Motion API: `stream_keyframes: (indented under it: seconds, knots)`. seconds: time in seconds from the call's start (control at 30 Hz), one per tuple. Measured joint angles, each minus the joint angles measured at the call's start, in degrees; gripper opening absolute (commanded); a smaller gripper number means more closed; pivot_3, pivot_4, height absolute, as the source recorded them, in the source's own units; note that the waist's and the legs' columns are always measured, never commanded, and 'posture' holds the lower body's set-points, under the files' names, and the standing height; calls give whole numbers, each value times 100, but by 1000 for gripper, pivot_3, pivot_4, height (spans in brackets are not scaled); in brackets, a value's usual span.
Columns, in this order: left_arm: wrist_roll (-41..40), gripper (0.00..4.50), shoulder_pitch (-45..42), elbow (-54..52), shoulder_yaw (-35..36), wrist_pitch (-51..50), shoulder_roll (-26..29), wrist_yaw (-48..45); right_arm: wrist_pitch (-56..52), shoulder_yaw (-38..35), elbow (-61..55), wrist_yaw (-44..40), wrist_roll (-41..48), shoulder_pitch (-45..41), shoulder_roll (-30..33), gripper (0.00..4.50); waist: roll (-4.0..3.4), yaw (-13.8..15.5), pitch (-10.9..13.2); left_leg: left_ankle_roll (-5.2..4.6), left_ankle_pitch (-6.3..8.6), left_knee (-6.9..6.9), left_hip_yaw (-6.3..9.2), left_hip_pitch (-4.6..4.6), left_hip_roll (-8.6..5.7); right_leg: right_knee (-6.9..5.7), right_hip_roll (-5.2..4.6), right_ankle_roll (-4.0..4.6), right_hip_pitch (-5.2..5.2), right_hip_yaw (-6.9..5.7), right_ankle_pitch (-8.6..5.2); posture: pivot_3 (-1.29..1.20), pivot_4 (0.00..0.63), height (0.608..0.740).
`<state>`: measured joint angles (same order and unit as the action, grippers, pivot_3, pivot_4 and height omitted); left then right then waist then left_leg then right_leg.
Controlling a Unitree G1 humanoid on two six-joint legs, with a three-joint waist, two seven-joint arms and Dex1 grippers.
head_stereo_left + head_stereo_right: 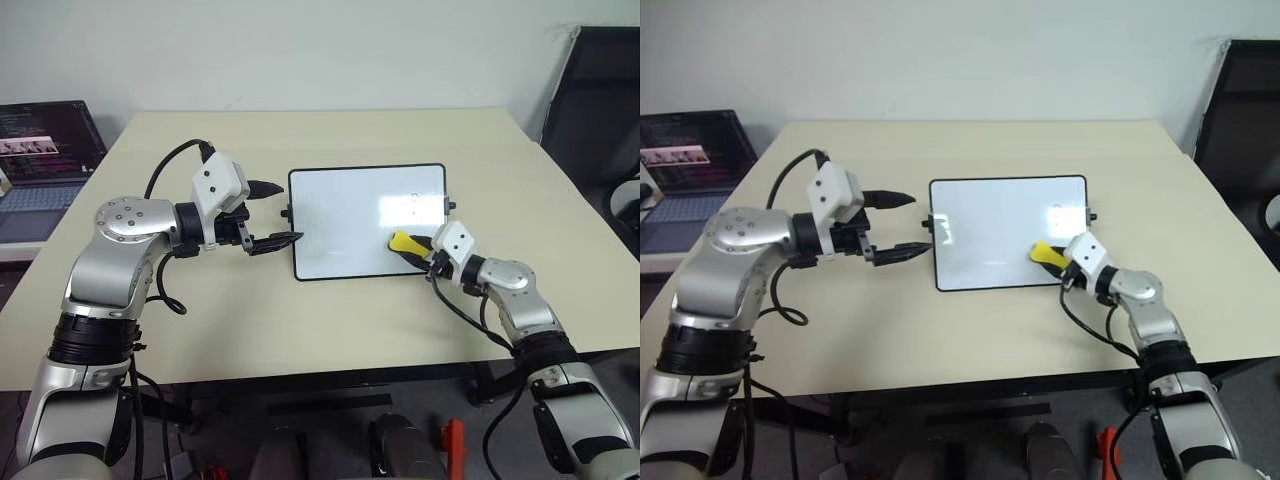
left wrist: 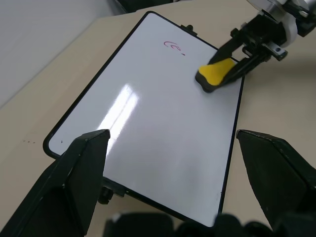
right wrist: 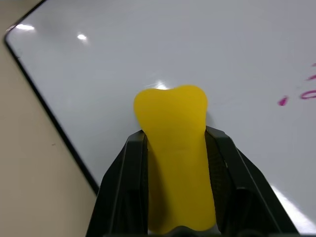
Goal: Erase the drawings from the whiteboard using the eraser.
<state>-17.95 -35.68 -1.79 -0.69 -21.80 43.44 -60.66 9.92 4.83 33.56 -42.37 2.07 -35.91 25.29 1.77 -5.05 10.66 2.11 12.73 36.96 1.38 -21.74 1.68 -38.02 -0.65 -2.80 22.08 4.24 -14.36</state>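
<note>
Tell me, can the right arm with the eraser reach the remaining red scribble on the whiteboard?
Probably yes. The right gripper holds the eraser on the whiteboard, and only bare board lies between it and the scribble.

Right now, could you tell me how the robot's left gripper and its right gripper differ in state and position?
The left gripper is open and holds nothing, while the right gripper is shut on the small bright yellow eraser. The left gripper hovers beside the left edge of the glossy white, black-framed whiteboard; the right gripper reaches over the board's near right corner, with the eraser over its surface. Both have two black fingers and point toward the board.
</note>
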Motion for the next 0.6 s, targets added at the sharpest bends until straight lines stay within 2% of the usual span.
stream_keyframes:
  seconds: [0.2, 0.3, 0.5, 0.6]
  knots:
    - [6, 4500, -3, 15, -5, 1, -59, -1, 153, -428, 748, 1352, -306, -830, 151, 1204, 0, 17, 0, 0, 1, -13, 0, -24, -1, 7, 0, -1, 19, -2, -7, 0, 150, 740]
    - [8, 4500, -41, 19, -20, 2, -101, -5, 207, -466, 897, 1656, -333, -970, 129, 1203, 0, 23, 0, 10, 8, -19, 1, -29, 0, 8, 0, -29, 21, -3, -3, 0, 150, 740]
    - [11, 4500, -98, 26, -20, 6, -105, -14, 215, -417, 709, 1504, -311, -794, 88, 1203, 1, 5, 0, 11, 10, -24, 1, -26, 0, 13, -1, -31, 21, -3, -5, 0, 150, 740]
    - [11, 4500, -99, 32, -21, 6, -109, -19, 46, -253, 142, 818, -141, -396, 19, 1203, 0, -7, 0, 11, 10, -26, 1, -23, 2, 10, 2, -30, 21, -3, -5, 0, 150, 740]
